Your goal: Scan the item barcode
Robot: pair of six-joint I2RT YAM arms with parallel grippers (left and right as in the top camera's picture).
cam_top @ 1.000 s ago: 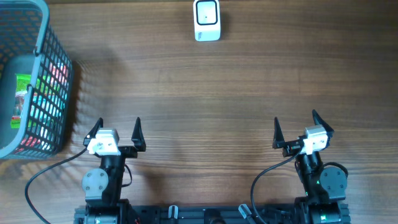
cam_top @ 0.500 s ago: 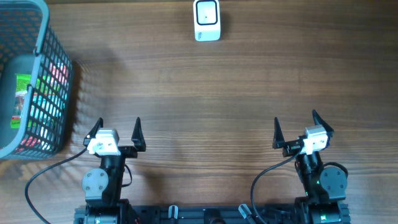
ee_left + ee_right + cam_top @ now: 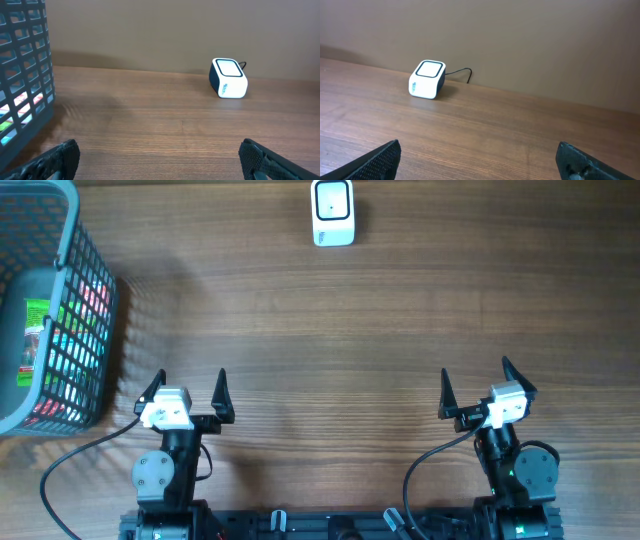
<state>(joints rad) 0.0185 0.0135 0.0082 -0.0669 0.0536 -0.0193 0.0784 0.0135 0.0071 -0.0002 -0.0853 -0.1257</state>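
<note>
Wooden table point(image 3: 350, 330), scanner point(image 3: 332, 212), lettering illegible, basket point(image 3: 95, 310), left gripper point(image 3: 190, 380) and right gripper point(image 3: 476, 372) spread wide

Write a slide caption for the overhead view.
Left gripper and right gripper open, empty, near edge; barcode scanner at far edge; grey mesh basket of packaged items at left.

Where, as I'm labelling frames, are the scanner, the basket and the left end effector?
scanner point(image 3: 333, 210): overhead view, on its top face.
basket point(image 3: 92, 350): overhead view, on its mesh side wall.
left end effector point(image 3: 190, 376): overhead view, midway between its open fingertips.
</note>
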